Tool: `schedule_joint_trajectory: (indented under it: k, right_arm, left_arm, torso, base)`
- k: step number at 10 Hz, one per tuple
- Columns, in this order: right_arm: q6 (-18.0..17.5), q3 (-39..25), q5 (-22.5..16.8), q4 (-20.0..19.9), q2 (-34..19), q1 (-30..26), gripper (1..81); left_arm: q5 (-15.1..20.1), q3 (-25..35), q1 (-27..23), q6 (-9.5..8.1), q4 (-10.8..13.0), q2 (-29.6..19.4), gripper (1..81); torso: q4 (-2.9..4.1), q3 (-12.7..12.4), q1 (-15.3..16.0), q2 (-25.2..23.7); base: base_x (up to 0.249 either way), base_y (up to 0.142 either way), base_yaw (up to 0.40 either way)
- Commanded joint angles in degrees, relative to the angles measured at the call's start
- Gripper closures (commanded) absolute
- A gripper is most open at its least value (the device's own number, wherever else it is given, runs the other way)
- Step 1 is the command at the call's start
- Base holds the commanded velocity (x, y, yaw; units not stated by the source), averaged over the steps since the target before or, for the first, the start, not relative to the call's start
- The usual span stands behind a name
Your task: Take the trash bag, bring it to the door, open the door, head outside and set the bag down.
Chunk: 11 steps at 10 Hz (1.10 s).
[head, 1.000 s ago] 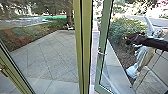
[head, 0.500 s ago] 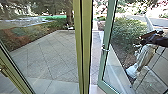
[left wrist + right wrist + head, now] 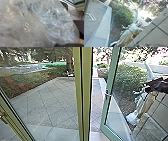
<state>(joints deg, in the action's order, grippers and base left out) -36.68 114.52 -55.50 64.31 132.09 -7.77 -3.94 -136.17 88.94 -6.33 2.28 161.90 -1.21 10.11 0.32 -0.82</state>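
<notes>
Jaws on both arms keep their secret from where I stand: parted or clenched, I can't tell. The right gripper (image 3: 147, 85) is by the glass of the door (image 3: 106, 108), touching or not I can't say. The trash bag (image 3: 37, 25) bulges close at the left wrist; its grip is unclear. Opening the door seems the step in hand. I'd push smoothly, away from the handle (image 3: 107, 94), until the gap suits base and bag, keeping that thin plastic clear of the door's edge. Beside the door, the post (image 3: 86, 94) narrows the way. Beyond the door's glass are a shrub (image 3: 128, 79) and a pale statue (image 3: 145, 104).
</notes>
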Motion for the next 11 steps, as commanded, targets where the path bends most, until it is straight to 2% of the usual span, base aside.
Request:
schedule_joint_trajectory:
  k: [1,6,8,11]
  right_arm:
    - [0.12,-0.27,-2.86,4.07,-0.57,-10.11,1.0]
    - [0.21,0.78,-2.59,4.86,-2.85,-9.50,1.0]
    - [0.82,1.57,-2.15,7.50,-5.05,-9.32,1.0]
    - [3.28,3.42,-1.63,6.01,-7.51,-9.14,1.0]
  left_arm:
    - [3.76,1.08,-1.00,-0.18,-0.08,-0.88,81.1]
    - [3.76,1.08,-0.74,-0.18,-0.08,-0.88,81.1]
    - [3.76,1.34,-0.82,-0.17,-0.08,-0.88,81.1]
    - [3.76,1.43,-0.74,-0.18,0.01,-0.96,81.1]
  torso:
    - [0.00,0.00,0.00,0.00]
    - [0.00,0.00,0.00,0.00]
    - [0.00,0.00,0.00,0.00]
    - [0.00,0.00,0.00,0.00]
  base:
    - [0.000,0.000,0.000]
    - [0.000,0.000,0.000]
    - [0.000,0.000,0.000]
    - [0.000,0.000,0.000]
